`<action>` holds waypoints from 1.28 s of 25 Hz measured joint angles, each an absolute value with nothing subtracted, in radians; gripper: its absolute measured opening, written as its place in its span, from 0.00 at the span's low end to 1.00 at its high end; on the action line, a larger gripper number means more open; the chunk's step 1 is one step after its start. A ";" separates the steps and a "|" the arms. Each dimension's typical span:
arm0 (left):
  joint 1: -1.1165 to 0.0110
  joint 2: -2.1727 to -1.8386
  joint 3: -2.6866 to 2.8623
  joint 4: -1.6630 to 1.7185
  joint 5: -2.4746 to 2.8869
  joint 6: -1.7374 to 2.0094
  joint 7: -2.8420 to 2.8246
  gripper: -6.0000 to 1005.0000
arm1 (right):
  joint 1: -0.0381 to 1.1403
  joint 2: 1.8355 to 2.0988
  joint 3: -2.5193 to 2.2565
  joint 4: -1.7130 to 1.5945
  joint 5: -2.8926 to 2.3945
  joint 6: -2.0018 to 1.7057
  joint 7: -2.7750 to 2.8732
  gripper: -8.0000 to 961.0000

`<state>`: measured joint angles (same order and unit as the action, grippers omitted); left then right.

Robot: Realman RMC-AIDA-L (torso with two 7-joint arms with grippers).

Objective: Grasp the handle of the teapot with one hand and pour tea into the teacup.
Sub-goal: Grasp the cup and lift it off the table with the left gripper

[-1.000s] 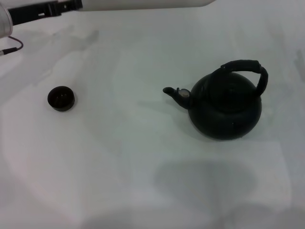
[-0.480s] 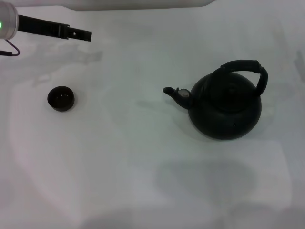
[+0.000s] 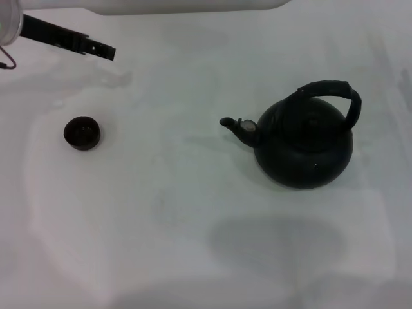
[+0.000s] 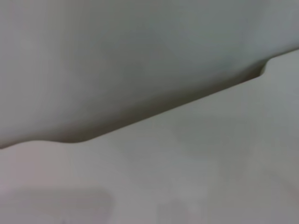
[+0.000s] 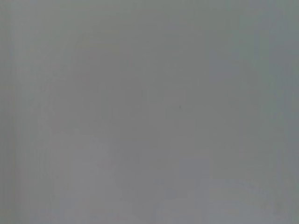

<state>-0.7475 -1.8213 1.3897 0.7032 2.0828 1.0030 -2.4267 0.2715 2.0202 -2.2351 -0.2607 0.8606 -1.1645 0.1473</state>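
Observation:
The matte black teapot (image 3: 306, 148) stands upright on the white table at the right in the head view, its spout (image 3: 232, 123) pointing left. Its thick black handle (image 3: 329, 87) arches over the top with nothing touching it. The small black teacup (image 3: 82, 132) sits far to the left, well apart from the teapot. My left gripper (image 3: 103, 49) reaches in from the top left corner as a thin black bar, above and behind the teacup and clear of it. The right gripper is out of view. Both wrist views show only blank pale surfaces.
A white raised edge (image 3: 193, 6) runs along the back of the table. A thin cable (image 3: 6, 63) loops at the left edge near the left arm. A soft shadow (image 3: 277, 241) lies on the table in front of the teapot.
The left gripper has come down from the top edge into view, then shifted slightly back to the left. Teapot and teacup have not moved.

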 joint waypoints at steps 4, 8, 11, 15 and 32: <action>-0.742 -1.882 1.249 0.733 2.244 1.040 -2.432 0.87 | 0.272 2.020 -2.235 -0.261 0.861 -1.164 0.147 0.89; -0.693 -1.929 1.198 0.838 2.314 1.085 -2.454 0.87 | 0.274 2.020 -2.235 -0.261 0.861 -1.164 0.147 0.89; -0.672 -1.945 1.199 0.887 2.359 1.125 -2.483 0.87 | 0.274 2.020 -2.235 -0.261 0.861 -1.161 0.147 0.89; -0.670 -1.967 1.198 0.894 2.415 1.148 -2.490 0.87 | 0.275 2.020 -2.235 -0.261 0.861 -1.156 0.147 0.89; -0.677 -2.015 1.201 0.912 2.571 1.216 -2.517 0.87 | 0.278 2.020 -2.235 -0.261 0.861 -1.153 0.147 0.89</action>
<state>-0.6773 -2.0149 1.2011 0.9123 2.5707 1.2163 -2.5165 0.2779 2.0203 -2.2350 -0.2608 0.8606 -1.1533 0.1473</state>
